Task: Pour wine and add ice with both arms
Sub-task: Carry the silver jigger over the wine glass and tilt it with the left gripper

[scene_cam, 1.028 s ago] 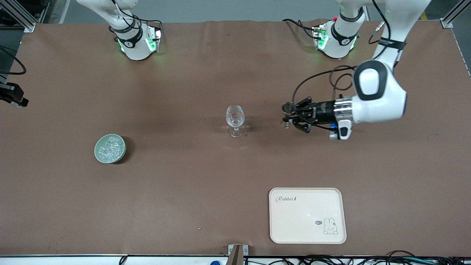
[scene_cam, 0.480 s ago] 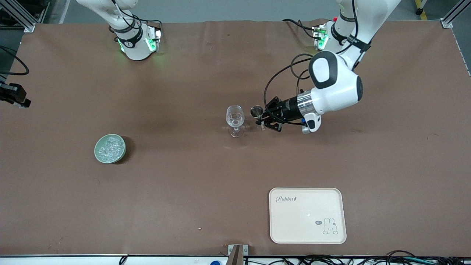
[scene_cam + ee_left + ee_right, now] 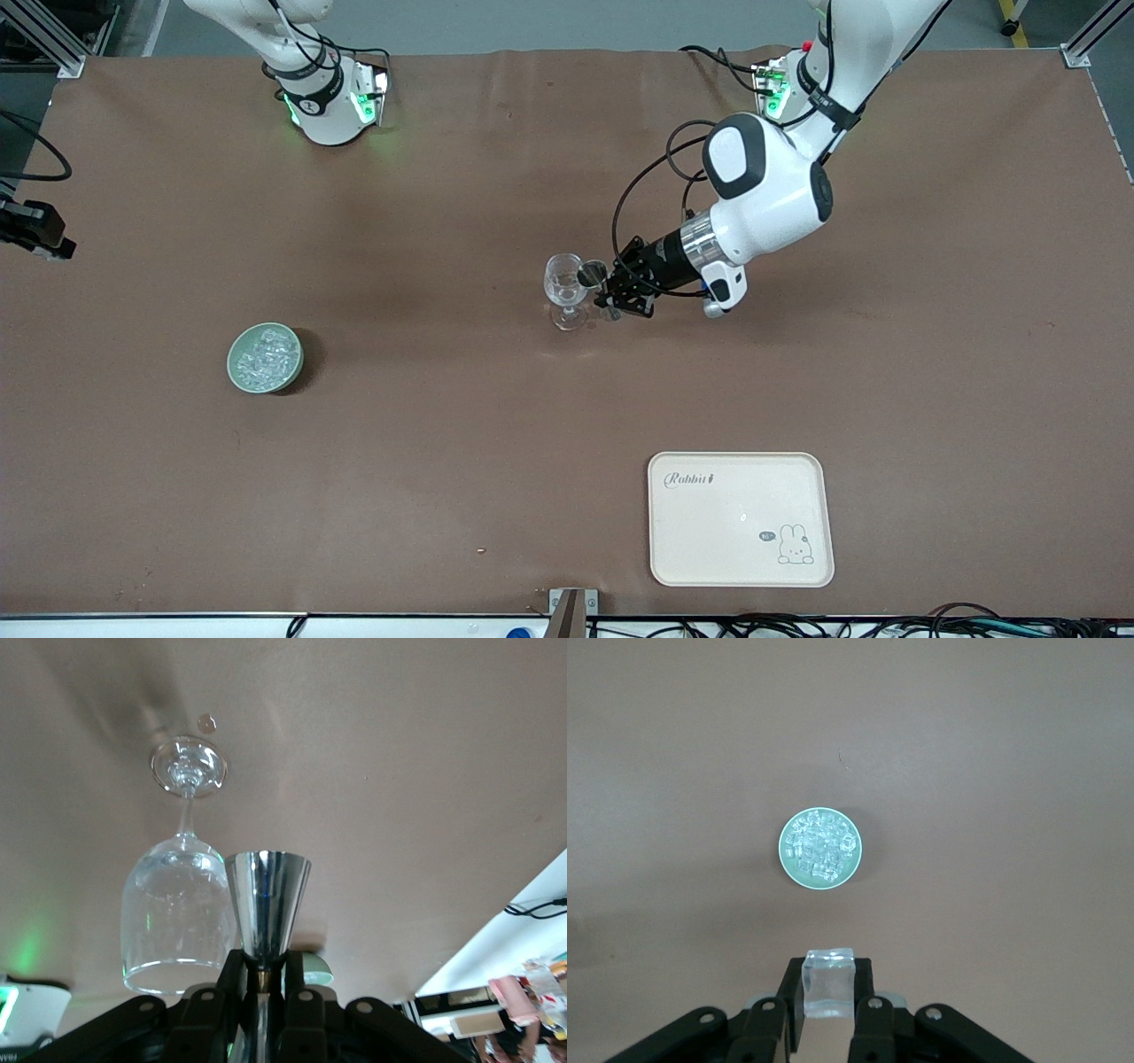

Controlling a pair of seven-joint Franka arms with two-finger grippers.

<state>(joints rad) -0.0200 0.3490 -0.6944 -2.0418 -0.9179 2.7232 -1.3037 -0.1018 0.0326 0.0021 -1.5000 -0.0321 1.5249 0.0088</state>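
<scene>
While your left arm is reaching out from its base, its left gripper [image 3: 609, 301] is pinching a small metal jigger [image 3: 266, 904] by its narrow waist, fingers clamped tight on it. You are holding that jigger right beside the rim of the wine glass [image 3: 566, 288], which is standing upright on the brown table [image 3: 443, 461] just beside the gripper. Your right gripper [image 3: 828, 1005] is showing at the left edge of the front view; the right wrist view has it up in the air, its fingers [image 3: 790, 1001] squeezing a single clear ice cube [image 3: 829, 981]. Directly below that gripper you are seeing the green bowl [image 3: 784, 850] heaped with the ice [image 3: 821, 847]. A cream tray [image 3: 741, 518] is lying well apart from both grippers.
</scene>
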